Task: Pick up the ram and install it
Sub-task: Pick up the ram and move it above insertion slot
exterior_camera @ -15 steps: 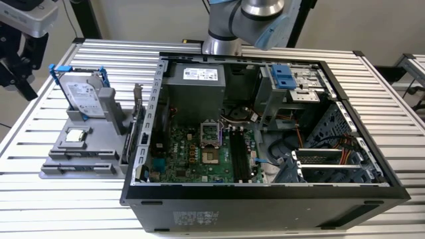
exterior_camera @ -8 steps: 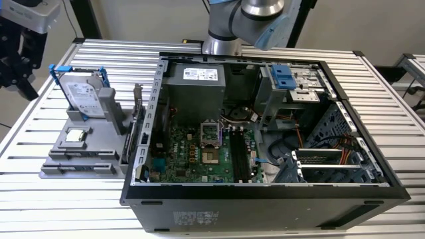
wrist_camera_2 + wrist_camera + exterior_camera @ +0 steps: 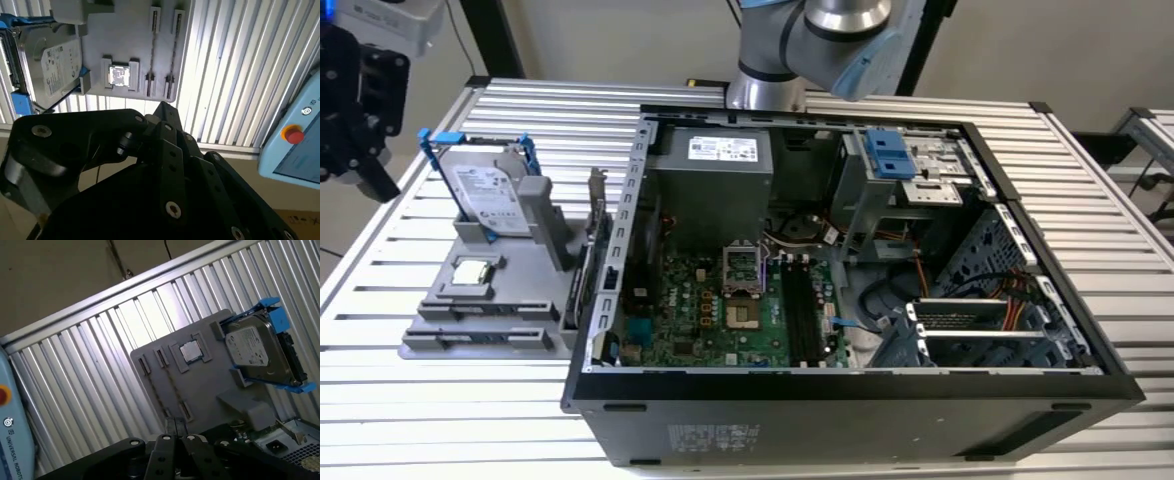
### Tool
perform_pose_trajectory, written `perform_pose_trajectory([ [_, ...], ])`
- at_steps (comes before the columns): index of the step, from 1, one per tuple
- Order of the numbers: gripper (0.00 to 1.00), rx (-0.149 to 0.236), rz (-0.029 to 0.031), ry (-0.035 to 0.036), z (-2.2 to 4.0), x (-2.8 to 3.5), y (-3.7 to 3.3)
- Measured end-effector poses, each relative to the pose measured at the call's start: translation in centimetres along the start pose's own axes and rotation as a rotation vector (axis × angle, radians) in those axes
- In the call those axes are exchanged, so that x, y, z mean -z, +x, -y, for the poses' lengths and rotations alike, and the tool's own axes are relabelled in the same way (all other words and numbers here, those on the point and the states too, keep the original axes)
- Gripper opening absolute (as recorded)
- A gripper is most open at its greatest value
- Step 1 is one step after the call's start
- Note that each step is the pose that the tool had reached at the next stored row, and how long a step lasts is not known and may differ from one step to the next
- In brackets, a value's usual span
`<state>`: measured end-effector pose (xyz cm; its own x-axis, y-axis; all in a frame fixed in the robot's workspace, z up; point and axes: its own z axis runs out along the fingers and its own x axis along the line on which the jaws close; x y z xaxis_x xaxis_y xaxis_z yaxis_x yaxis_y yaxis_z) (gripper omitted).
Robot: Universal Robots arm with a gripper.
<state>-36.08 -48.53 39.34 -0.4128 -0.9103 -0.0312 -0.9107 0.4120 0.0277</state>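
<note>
My black gripper (image 3: 376, 180) hangs over the table's edge at the exterior view's left, above and beside the grey parts holder (image 3: 480, 300). In both wrist views its fingers (image 3: 172, 429) meet at a point with nothing between them, so the gripper (image 3: 162, 106) is shut. The holder (image 3: 200, 390) has two long narrow slots (image 3: 152, 50), each showing a thin dark line. Whether either line is the ram seen edge-on, I cannot tell. The open computer case (image 3: 854, 390) lies at the exterior view's middle, and dark memory slots (image 3: 803, 310) run along its green motherboard (image 3: 707, 310).
A silver hard drive in a blue-edged frame (image 3: 491, 195) stands on the holder, and a small square silver chip (image 3: 474, 270) sits in front of it. A light-blue pendant with a red button (image 3: 292, 135) lies beside the table. The ribbed metal tabletop (image 3: 454, 420) surrounds everything.
</note>
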Motion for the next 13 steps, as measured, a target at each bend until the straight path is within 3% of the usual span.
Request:
perform_pose_trajectory([
  [7, 0.0, 0.113, -0.0012, 0.004, 0.0, 0.0, 0.0],
  [13, 0.0, 0.217, -0.0035, 0.0017, -0.01, 0.0, 0.0],
])
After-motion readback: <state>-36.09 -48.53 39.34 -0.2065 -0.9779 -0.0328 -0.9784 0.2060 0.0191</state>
